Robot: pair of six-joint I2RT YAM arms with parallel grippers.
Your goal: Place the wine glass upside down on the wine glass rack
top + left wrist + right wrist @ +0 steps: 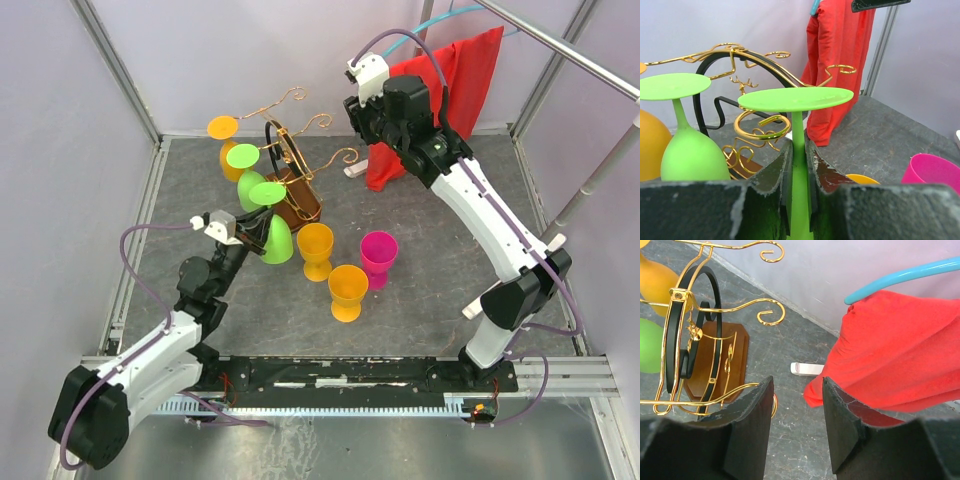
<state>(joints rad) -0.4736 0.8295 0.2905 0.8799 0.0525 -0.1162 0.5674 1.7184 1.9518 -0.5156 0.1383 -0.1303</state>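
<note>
The top view looks down over the whole desk (430,300) from above its near edge, while both wrist views sit close, left level, right tilted downward, all three sharing the wine glass rack (298,200).

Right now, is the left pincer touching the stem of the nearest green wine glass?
Touching. The left wrist view shows the left pincer shut on the green wine glass: both fingers press its stem, no gap.

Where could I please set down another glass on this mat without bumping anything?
The widest bare patch lies between the pink glass and the right arm. Another strip runs along the near edge of the mat, before the nearest orange glass. Around the wine glass rack it is crowded with hung and standing glasses.
</note>
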